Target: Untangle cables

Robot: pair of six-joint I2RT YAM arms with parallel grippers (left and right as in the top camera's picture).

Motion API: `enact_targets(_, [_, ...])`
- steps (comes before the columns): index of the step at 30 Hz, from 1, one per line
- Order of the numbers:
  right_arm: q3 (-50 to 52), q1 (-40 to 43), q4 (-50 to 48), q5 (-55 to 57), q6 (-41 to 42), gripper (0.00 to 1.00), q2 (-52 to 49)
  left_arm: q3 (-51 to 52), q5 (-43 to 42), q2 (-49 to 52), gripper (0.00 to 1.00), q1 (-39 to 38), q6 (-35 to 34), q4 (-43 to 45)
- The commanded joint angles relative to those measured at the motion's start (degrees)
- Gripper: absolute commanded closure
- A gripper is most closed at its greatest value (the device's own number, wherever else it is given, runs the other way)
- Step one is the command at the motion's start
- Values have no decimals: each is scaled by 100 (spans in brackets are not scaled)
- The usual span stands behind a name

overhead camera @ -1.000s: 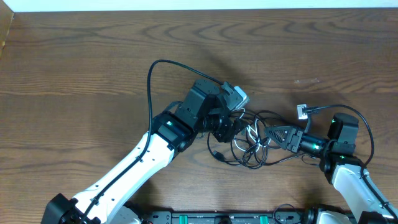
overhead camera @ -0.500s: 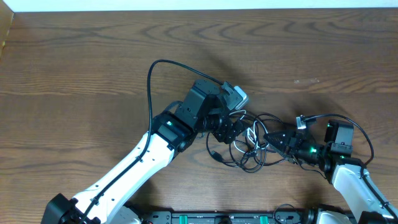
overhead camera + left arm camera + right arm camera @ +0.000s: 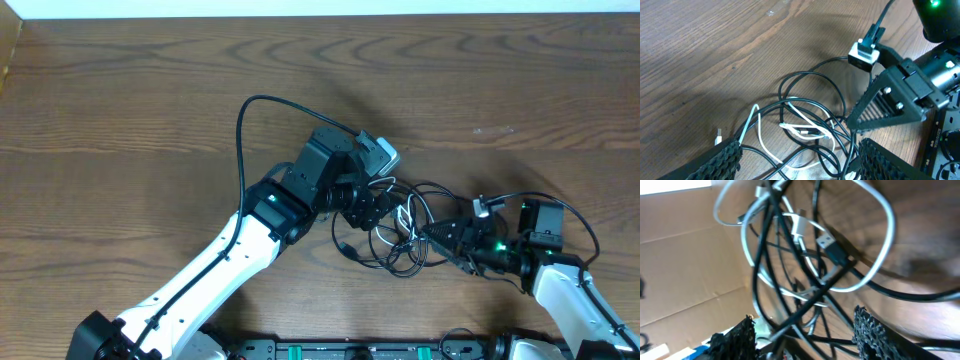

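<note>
Still one knot of cables (image 3: 402, 232) at the middle of the tabletop (image 3: 150, 100), with the short white cable (image 3: 805, 131) threaded through the black loops (image 3: 810, 80). Slight shift in the knot over the past second. Left fingers (image 3: 722, 159) spread wide at the knot's left side, pinching nothing, unmoved. Right fingers (image 3: 735, 340) likewise spread, but now swung nearer the robot's side and rolled over, pushed into the knot's right edge with several black strands and a loose plug (image 3: 832, 247) between them. Not yet closed on anything. Probably lining up a grasp on one strand, to be drawn rightward with the left side as anchor. Some risk of catching several strands together and tightening the knot. Untangling barely begun.
</note>
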State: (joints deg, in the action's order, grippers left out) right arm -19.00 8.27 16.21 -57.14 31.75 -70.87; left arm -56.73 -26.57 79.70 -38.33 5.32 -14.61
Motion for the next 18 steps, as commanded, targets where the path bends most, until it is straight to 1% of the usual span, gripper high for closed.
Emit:
enact_targets(1, [-7, -254, -31, 273, -50, 38, 0, -136, 70, -125, 25, 0, 15, 11])
enact_targets(6, [-7, -525, -103, 828, 17, 40, 0, -136, 72, -125, 25, 0, 17, 35])
enact_targets(10, [-4, -667, -201, 1202, 103, 48, 0, -136, 72, -125, 25, 0, 17, 28])
enact_targets(17, [-4, -807, -800, 1379, 413, 49, -2, -136, 72, -125, 25, 0, 15, 31])
enact_targets(18, [-4, -813, -850, 1421, 463, 53, 0, -136, 72, -125, 25, 0, 17, 31])
